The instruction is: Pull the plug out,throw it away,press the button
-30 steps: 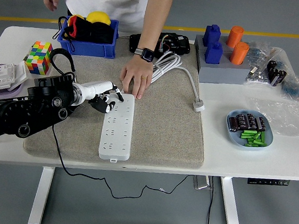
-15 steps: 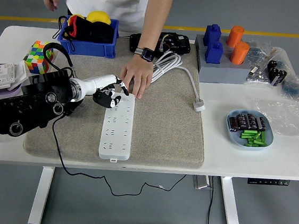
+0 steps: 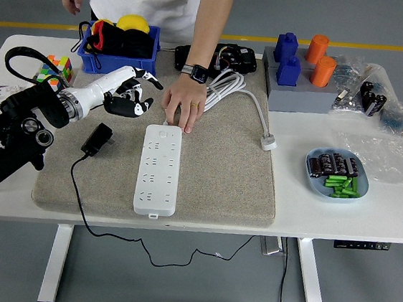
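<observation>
The left hand (image 3: 130,93) hangs above the grey mat (image 3: 221,167) near its far left corner, just in front of the blue bin (image 3: 117,59); its fingers (image 3: 149,82) are loosely spread and grip nothing. The black plug (image 3: 96,140) lies on the mat's left part, left of the white power strip (image 3: 159,170) and apart from it, its black cord (image 3: 75,185) running toward the bench's near edge and over it. The power strip lies lengthwise on the mat. A person's hand (image 3: 184,106), with a watch on the wrist, presses down on the strip's far end; the button there seems to sit under or beside the fingertips, though that is hard to make out. A white cable (image 3: 253,106) curls along the mat's far right side.
</observation>
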Tool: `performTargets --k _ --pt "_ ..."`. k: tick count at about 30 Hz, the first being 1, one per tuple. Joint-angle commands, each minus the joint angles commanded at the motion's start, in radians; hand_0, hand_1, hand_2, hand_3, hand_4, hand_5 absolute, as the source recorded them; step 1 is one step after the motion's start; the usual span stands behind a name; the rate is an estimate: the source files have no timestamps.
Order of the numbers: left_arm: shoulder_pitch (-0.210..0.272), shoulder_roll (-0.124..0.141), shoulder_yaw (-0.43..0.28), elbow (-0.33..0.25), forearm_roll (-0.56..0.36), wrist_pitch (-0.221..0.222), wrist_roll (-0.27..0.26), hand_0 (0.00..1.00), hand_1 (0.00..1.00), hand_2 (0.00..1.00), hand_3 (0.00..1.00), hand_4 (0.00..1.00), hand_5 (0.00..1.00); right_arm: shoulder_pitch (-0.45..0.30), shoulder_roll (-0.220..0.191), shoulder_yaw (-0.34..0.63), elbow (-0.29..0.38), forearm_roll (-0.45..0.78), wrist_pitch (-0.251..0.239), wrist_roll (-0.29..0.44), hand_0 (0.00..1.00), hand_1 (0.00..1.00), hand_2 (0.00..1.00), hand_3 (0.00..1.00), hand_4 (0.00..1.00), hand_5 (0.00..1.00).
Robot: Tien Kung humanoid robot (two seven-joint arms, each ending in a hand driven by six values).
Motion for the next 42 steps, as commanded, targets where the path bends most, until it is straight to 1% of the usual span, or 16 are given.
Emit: performTargets --k 2,3,4,6,8,9,14,15,19,21,22,26,27,29,35,42 --pt "0.028 0.01 -0.045 -0.019 -0.002 0.003 -0.005 0.371 0.499 0.507 0.791 0.715 0.068 0.0 0.0 -0.001 0.001 0.0 0.0 0.0 0.727 0.683 0.668 0.672 0.76 0.657" --pt "0.04 0.012 -0.064 -0.025 -0.001 0.004 -0.007 0.734 0.766 0.695 0.812 0.772 0.188 0.001 0.0 -0.001 0.0 -0.001 0.0 0.0 0.727 0.683 0.667 0.672 0.76 0.656" --pt "0.065 0.015 -0.093 -0.037 0.0 0.007 -0.01 0.734 0.766 0.695 0.812 0.772 0.188 0.0 0.0 0.0 0.0 -0.002 -0.001 0.0 0.727 0.683 0.667 0.672 0.76 0.656" --pt "0.096 0.018 -0.134 -0.05 0.004 0.01 -0.013 0.734 0.766 0.695 0.812 0.772 0.188 0.001 -0.002 -0.003 0.001 -0.002 0.0 0.0 0.727 0.683 0.667 0.672 0.76 0.656" --pt "0.132 0.016 -0.178 -0.062 0.014 0.011 -0.013 0.734 0.766 0.695 0.812 0.772 0.188 0.001 -0.002 -0.005 0.0 -0.002 0.0 0.0 0.727 0.683 0.667 0.672 0.76 0.656" --pt "0.15 0.013 -0.202 -0.068 0.019 0.013 -0.013 0.811 0.821 0.756 0.822 0.789 0.204 0.002 -0.003 -0.006 0.0 -0.002 0.0 0.0 0.727 0.683 0.667 0.672 0.76 0.657" --pt "0.233 0.003 -0.303 -0.098 0.029 0.023 -0.021 0.811 0.821 0.756 0.822 0.789 0.204 0.005 -0.005 -0.01 0.0 -0.004 0.0 0.0 0.727 0.683 0.667 0.672 0.76 0.657" --pt "0.249 0.002 -0.319 -0.105 0.033 0.026 -0.023 0.836 0.834 0.776 0.825 0.796 0.247 0.006 -0.006 -0.011 0.0 -0.004 0.0 0.0 0.727 0.683 0.667 0.672 0.76 0.657" --pt "0.321 -0.002 -0.387 -0.129 0.044 0.038 -0.033 0.836 0.834 0.776 0.825 0.796 0.247 0.01 -0.011 -0.016 0.001 -0.004 0.0 0.0 0.727 0.683 0.667 0.672 0.76 0.657" --pt "0.341 -0.004 -0.408 -0.133 0.046 0.046 -0.041 0.842 0.839 0.789 0.828 0.799 0.255 0.011 -0.012 -0.016 0.0 -0.004 -0.001 0.0 0.727 0.683 0.667 0.672 0.76 0.656" --pt "0.351 0.0 -0.417 -0.134 0.044 0.053 -0.047 0.842 0.839 0.789 0.828 0.799 0.255 0.011 -0.013 -0.016 0.0 -0.003 0.0 0.001 0.727 0.683 0.667 0.672 0.76 0.656" --pt "0.373 0.005 -0.442 -0.137 0.05 0.064 -0.056 0.842 0.839 0.789 0.828 0.799 0.255 0.012 -0.015 -0.019 0.0 -0.003 0.0 0.001 0.727 0.683 0.667 0.672 0.76 0.656" --pt "0.378 0.005 -0.45 -0.14 0.052 0.065 -0.057 0.853 0.848 0.815 0.841 0.798 0.261 0.013 -0.016 -0.02 0.001 -0.003 0.0 0.001 0.727 0.683 0.667 0.672 0.76 0.656" --pt "0.387 0.001 -0.465 -0.145 0.056 0.065 -0.057 0.853 0.848 0.815 0.841 0.798 0.261 0.014 -0.016 -0.021 0.001 -0.003 -0.001 0.001 0.727 0.683 0.667 0.672 0.76 0.656" --pt "0.416 -0.023 -0.516 -0.154 0.07 0.066 -0.055 0.857 0.851 0.815 0.844 0.795 0.27 0.014 -0.019 -0.026 0.001 -0.001 0.0 0.001 0.727 0.682 0.667 0.672 0.76 0.656" --pt "0.425 -0.028 -0.529 -0.16 0.076 0.067 -0.054 0.856 0.851 0.813 0.845 0.795 0.274 0.007 -0.019 -0.02 0.0 -0.005 -0.001 0.001 0.727 0.683 0.667 0.672 0.76 0.657"
